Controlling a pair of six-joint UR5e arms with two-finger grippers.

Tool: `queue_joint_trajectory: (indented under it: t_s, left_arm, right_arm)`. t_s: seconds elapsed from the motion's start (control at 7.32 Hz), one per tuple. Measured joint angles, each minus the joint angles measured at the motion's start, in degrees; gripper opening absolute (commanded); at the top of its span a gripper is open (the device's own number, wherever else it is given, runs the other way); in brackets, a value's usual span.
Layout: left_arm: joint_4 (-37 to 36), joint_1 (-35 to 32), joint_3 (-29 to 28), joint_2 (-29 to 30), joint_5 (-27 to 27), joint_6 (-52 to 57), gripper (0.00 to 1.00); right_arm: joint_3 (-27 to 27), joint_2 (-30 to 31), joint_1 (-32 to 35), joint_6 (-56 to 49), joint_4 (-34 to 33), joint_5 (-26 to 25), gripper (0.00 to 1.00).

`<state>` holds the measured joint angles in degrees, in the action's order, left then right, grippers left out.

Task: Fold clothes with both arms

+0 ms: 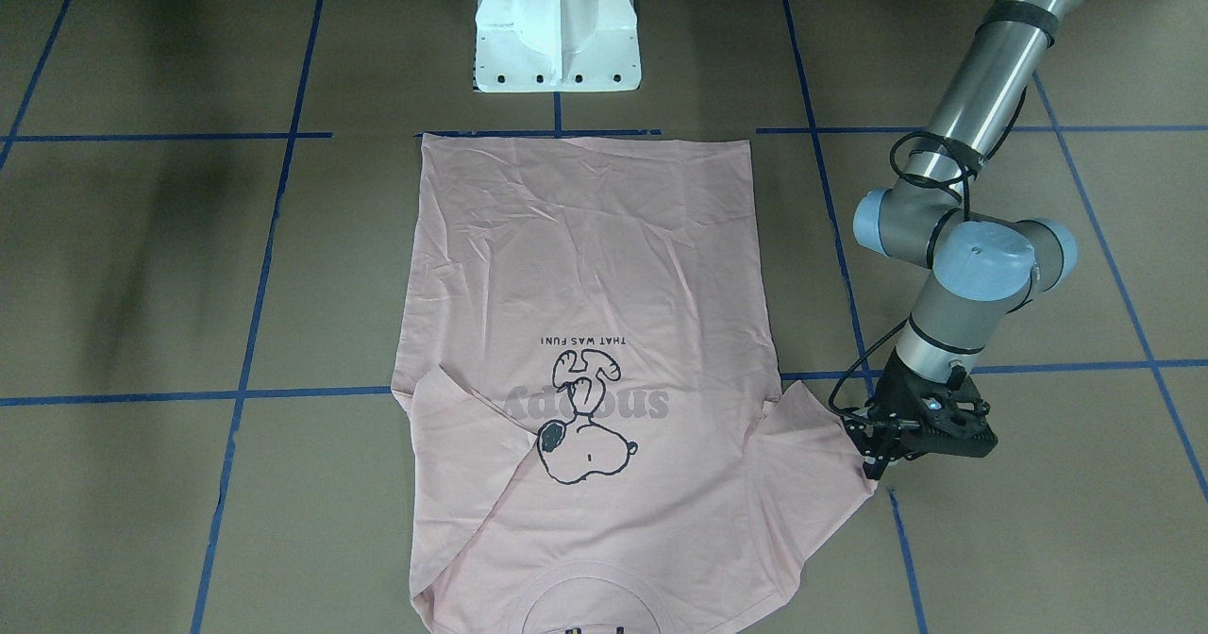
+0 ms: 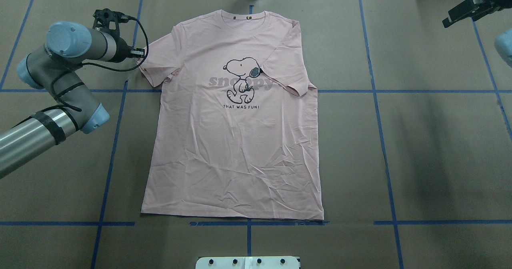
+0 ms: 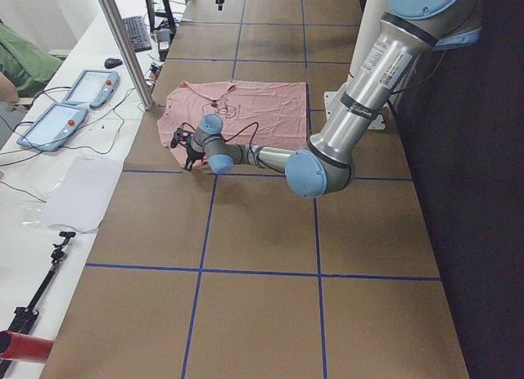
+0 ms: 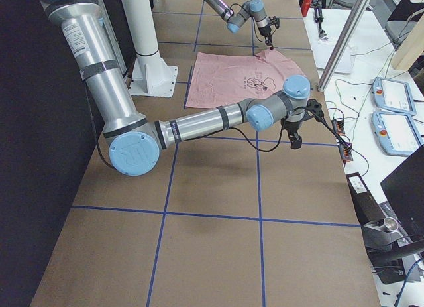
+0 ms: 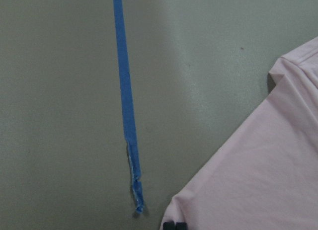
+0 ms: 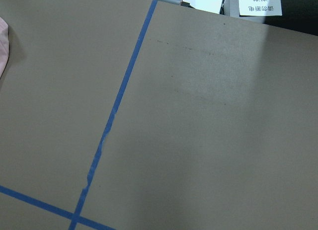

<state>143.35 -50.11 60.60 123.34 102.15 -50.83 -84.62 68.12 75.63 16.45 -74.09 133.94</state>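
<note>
The pale pink T-shirt (image 1: pixel 585 266) lies flat, print up, in the middle of the table (image 2: pixel 236 149). One sleeve (image 2: pixel 288 67) is folded in over the chest. The other sleeve (image 2: pixel 156 67) lies spread out. My left gripper (image 1: pixel 873 462) points down at this sleeve's outer corner, also visible from overhead (image 2: pixel 138 55). In the left wrist view its fingertips (image 5: pixel 174 225) sit close together on the sleeve's corner (image 5: pixel 258 180). My right gripper (image 2: pixel 460 15) hangs over bare table far from the shirt (image 4: pixel 294 141); it is wide open.
The white pedestal base (image 1: pixel 557 40) stands just beyond the shirt's hem. Blue tape lines (image 2: pixel 376 101) grid the brown table. A metal post (image 3: pixel 123 43) and a white bench with tablets (image 3: pixel 53 121) run along the far side.
</note>
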Motion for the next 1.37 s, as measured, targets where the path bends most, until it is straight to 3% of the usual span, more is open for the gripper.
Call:
queue_joint_trajectory:
  t_s: [0.14, 0.55, 0.96, 1.09, 1.23, 1.37]
  left_arm:
    - [-2.29, 0.03, 2.65, 0.36, 0.19, -0.05, 0.0]
    - [-19.03, 1.92, 10.58, 6.15, 0.21, -5.37, 0.0]
    - [-23.4, 6.18, 5.2, 14.58, -1.05, -13.66, 0.0]
    - [-23.48, 6.83, 2.5, 16.71, -1.88, -14.72, 0.88]
    - [-23.4, 7.07, 1.15, 17.76, -2.28, -14.18, 1.0]
    - [-23.15, 7.12, 1.07, 18.03, -2.32, -11.63, 1.0]
  right_arm:
    - [-0.01, -0.01, 0.0, 0.04, 0.0, 0.0, 1.0]
    - [-0.05, -0.01, -0.04, 0.07, -0.05, 0.0, 1.0]
    - [0.0, -0.03, -0.04, 0.09, -0.03, -0.02, 1.0]
    - [0.0, -0.09, -0.04, 0.17, -0.04, -0.06, 1.0]
    - [0.0, -0.18, -0.04, 0.26, -0.02, -0.06, 1.0]
    - [-0.04, -0.33, -0.04, 0.43, -0.01, -0.01, 1.0]
